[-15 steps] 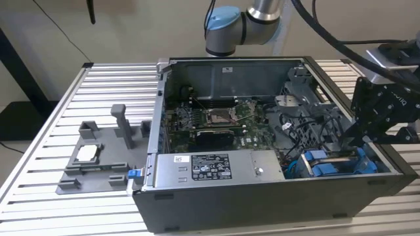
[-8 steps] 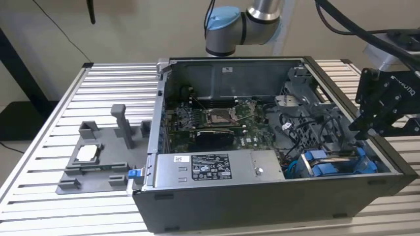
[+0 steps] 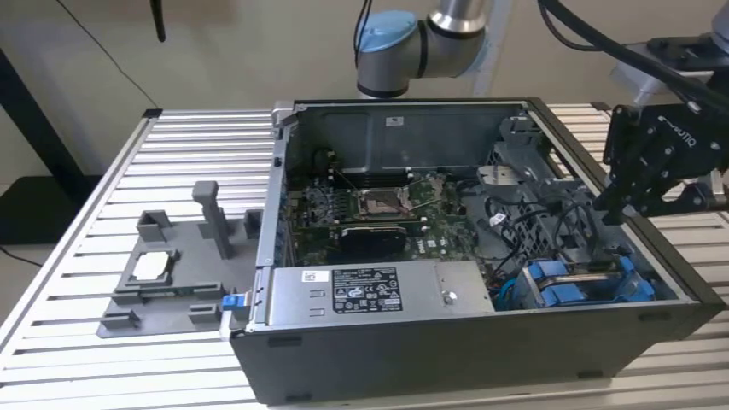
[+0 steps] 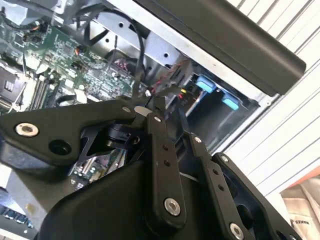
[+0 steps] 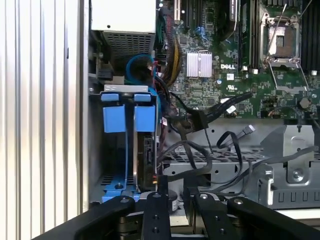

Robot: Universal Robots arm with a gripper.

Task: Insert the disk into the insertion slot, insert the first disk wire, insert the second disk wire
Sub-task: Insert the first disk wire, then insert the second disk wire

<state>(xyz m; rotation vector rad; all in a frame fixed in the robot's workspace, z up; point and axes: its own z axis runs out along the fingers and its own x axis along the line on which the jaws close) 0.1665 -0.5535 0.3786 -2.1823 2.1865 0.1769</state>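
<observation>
The disk (image 3: 566,287): on the slatted worktop (image 3: 205,154) lies an open computer case (image 3: 456,350), and in its corner insertion slot (image 5: 112,177) the disk stands on edge, apparently seated. The claw (image 3: 609,213) hovers above that corner, seemingly pressed nearly together and empty. Loose black wires (image 5: 200,150) lie beside; plugging one wants a square, gentle push clear of the tangle.

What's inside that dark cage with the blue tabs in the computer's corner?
A flat grey disk in its bright blue plastic carrier stands edge-on inside the dark grey drive cage. The disk's label and far end are hidden by the cage.
</observation>
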